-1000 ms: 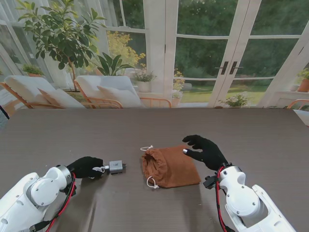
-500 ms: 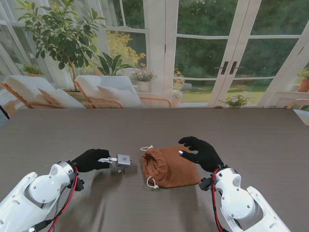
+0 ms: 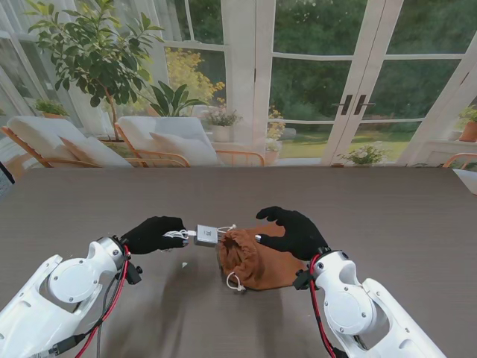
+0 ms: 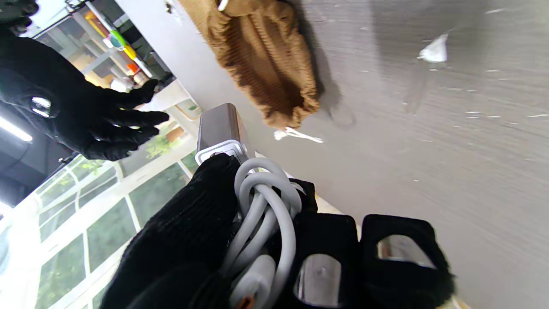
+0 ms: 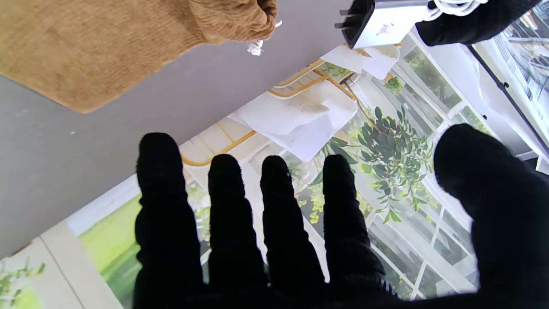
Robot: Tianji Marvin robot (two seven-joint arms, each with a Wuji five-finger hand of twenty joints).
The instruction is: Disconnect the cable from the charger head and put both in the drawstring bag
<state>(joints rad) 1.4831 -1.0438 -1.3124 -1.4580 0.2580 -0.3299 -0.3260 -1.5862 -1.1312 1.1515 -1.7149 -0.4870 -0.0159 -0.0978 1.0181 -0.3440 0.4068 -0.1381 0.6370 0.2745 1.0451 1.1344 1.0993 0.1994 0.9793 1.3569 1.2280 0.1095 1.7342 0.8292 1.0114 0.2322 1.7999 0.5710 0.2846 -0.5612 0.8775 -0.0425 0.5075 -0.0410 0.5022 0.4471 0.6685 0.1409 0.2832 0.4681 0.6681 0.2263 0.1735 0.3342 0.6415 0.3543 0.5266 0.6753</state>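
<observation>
My left hand (image 3: 153, 234) is shut on the coiled white cable (image 3: 179, 234), held above the table. The grey charger head (image 3: 206, 235) sticks out from the coil toward the bag, still plugged on. In the left wrist view the cable (image 4: 266, 206) loops between my black fingers, with the charger head (image 4: 221, 128) beyond them. The brown drawstring bag (image 3: 261, 259) lies on the table, its gathered mouth facing left. My right hand (image 3: 292, 232) hovers open over the bag, fingers spread toward the charger head (image 5: 381, 19). The bag (image 5: 107, 47) also shows in the right wrist view.
The dark table (image 3: 417, 216) runs wide on all sides. A white drawstring end (image 3: 235, 282) lies by the bag's mouth nearer to me, and a small white scrap (image 4: 434, 49) sits on the table. Windows, chairs and plants stand beyond the far edge.
My left hand has lifted the cable and charger head off the table and carried them right, up to the bag's mouth. My right hand has moved left over the bag toward the charger.
</observation>
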